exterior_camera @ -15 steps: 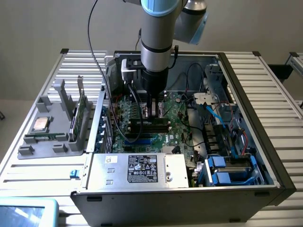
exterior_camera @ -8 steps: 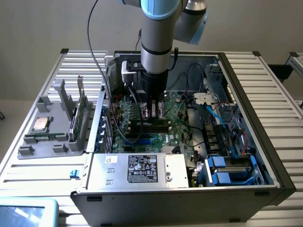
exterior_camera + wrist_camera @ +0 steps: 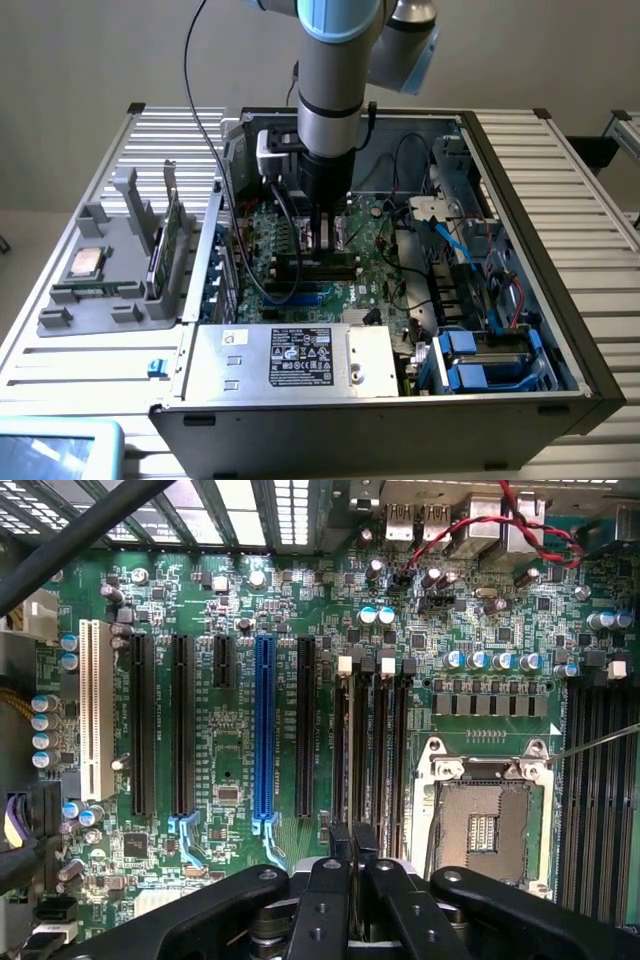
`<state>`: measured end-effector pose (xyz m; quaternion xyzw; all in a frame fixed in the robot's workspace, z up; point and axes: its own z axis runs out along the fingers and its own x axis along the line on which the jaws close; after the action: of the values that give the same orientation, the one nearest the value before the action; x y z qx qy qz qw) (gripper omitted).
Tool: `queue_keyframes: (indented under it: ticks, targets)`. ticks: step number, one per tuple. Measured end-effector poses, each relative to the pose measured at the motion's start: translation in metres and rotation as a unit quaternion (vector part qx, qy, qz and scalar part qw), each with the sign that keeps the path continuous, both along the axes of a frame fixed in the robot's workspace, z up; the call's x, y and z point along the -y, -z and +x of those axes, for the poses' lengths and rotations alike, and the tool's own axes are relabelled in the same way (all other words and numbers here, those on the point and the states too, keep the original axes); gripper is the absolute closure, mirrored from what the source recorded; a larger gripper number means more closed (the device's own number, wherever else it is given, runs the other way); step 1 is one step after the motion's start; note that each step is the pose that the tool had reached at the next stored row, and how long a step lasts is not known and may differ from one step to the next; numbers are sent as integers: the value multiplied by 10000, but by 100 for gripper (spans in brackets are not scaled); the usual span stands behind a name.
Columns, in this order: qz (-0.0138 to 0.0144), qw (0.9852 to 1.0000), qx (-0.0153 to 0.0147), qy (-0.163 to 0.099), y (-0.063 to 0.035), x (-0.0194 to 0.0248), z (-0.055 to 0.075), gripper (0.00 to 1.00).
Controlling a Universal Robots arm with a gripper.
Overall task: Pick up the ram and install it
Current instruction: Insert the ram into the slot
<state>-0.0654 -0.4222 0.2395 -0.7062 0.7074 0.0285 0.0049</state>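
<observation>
Ram upright on motherboard, fingers pinching it

A Universal Robots arm reaches straight down into an open computer case, its gripper low over the green motherboard. Directly beneath the gripper a long dark stick, apparently the ram, lies level among the slots. A silver power supply sits nearer the camera than the gripper. Well off to the gripper's side, on the exterior view's left, a grey holder carries a square silver chip and an upright green card.
</observation>
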Motion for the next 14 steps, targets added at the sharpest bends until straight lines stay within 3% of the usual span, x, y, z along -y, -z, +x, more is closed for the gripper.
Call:
queue_keyframes:
  ticks: [14]
  targets:
    - [0, 10000, 0, 21, 0, 10, 0, 89]
